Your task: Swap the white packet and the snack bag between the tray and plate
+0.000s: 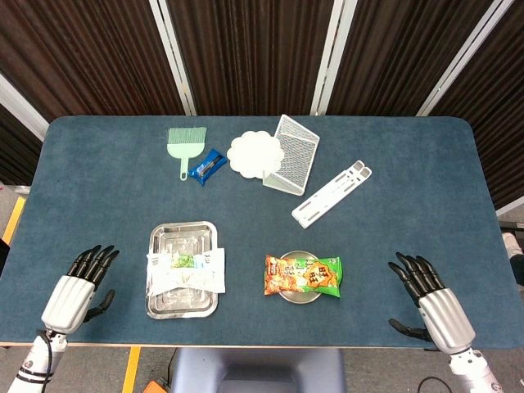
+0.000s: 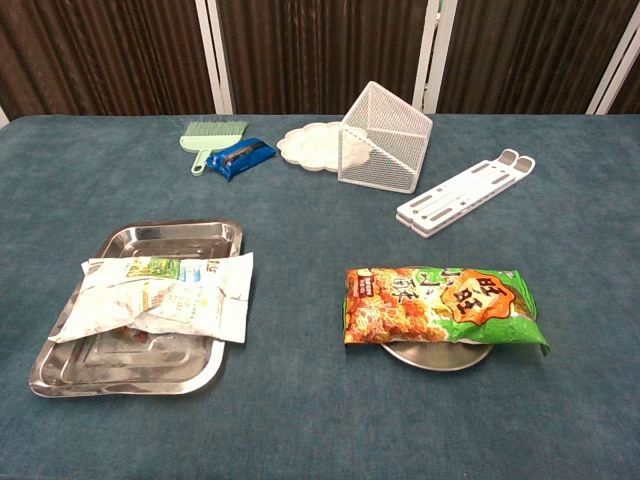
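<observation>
On the blue felt-covered worktop we list the following.

Task items: we find a crinkled white packet with green print lying across the middle of a rectangular shiny metal tray, its right edge hanging over the tray's rim. To the right of the tray, well apart from it, we note an orange and green snack bag resting on top of a small round metal plate; the bag covers most of the plate, so that only the near and far rims show.

Hands: in the head view our left hand rests at the near left corner, left of the tray, with its black fingers spread and nothing in them. Our right hand rests at the near right, right of the snack bag, likewise spread and holding nothing. The chest view shows neither hand.

Other items, far side: a light green plastic brush, a blue wrapped bar just beside it, a white scalloped dish, a white wire mesh rack tilted against the dish, and a long white plastic holder.
</observation>
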Robot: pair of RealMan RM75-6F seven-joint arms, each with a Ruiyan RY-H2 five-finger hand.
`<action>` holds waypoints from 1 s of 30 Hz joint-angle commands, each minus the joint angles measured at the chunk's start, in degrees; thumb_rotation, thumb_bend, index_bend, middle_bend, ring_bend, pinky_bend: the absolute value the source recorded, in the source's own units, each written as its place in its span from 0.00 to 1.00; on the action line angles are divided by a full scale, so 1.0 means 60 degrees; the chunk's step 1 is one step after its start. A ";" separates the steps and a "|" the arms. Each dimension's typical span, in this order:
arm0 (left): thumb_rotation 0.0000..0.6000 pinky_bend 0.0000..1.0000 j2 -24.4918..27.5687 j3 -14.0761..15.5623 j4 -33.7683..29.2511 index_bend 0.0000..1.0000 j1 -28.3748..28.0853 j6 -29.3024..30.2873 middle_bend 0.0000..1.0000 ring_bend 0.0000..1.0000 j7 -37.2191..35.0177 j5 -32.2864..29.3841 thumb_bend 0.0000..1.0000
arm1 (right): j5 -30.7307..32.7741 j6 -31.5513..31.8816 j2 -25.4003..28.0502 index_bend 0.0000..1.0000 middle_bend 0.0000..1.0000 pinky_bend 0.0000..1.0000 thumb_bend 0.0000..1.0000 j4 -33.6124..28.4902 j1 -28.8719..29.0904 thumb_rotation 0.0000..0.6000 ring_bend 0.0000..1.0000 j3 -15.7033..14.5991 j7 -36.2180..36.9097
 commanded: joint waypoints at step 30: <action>1.00 0.02 -0.2398 -0.0316 0.1242 0.00 -0.2777 -0.4604 0.00 0.00 -0.1818 -0.0997 0.36 | 0.0280 -0.0384 0.0157 0.00 0.00 0.00 0.10 -0.0264 0.0087 1.00 0.00 0.0009 0.0252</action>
